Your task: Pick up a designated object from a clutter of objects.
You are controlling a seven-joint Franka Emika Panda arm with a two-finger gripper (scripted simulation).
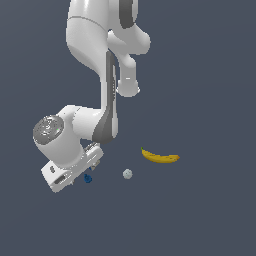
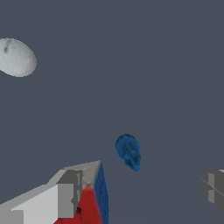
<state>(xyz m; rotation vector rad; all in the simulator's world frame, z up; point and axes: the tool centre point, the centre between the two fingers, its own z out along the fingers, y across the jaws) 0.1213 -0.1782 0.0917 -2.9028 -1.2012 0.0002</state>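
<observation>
The designated object, a tiny dark blue lump point(image 2: 128, 152), lies on the dark floor between and a little beyond my fingertips. My gripper point(image 2: 140, 181) is open and holds nothing. One finger point(image 2: 65, 194) is right against the red, white and blue puzzle cube point(image 2: 97, 197); the other finger point(image 2: 213, 187) is far across. In the exterior view the hand point(image 1: 75, 167) hangs low at the exterior view's left, with the blue lump point(image 1: 88, 178) peeking out beside it. The cube is hidden behind the hand there.
A pale grey-white ball point(image 1: 127, 174) lies to the exterior view's right of the lump; it also shows in the wrist view point(image 2: 16, 57). A yellow banana point(image 1: 160, 157) lies further to the exterior view's right.
</observation>
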